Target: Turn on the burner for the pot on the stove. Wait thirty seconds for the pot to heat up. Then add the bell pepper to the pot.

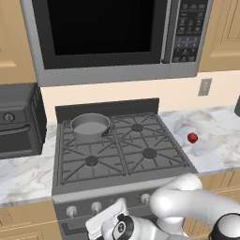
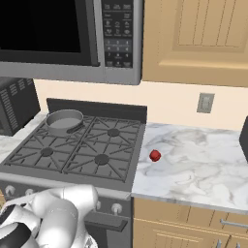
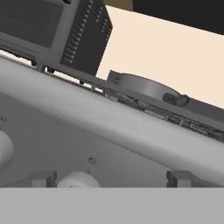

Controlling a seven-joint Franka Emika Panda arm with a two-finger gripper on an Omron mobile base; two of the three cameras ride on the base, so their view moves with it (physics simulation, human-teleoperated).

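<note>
Because the burner is not yet lit, the gripper (image 3: 111,178) hangs wide open before the stove's (image 1: 140,180) front knobs; pot (image 1: 89,126) at its back-left corner, bell pepper (image 1: 192,138) waiting on the counter (image 1: 215,140).

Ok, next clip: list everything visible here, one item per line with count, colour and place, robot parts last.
stove: one, dark grey, centre, four burners.
pot: one, grey, on the back left burner.
bell pepper: one, red, on the marble counter right of the stove.
front knobs: several, pale, along the stove front.
microwave: one, grey with dark door, above the stove.
toaster oven: one, dark, on the counter left of the stove.
wall outlet: one, pale, on the wall at right.
cabinets: tan wood, above and below.
gripper: one, dark fingertips, open, near the stove's front knobs.
</note>
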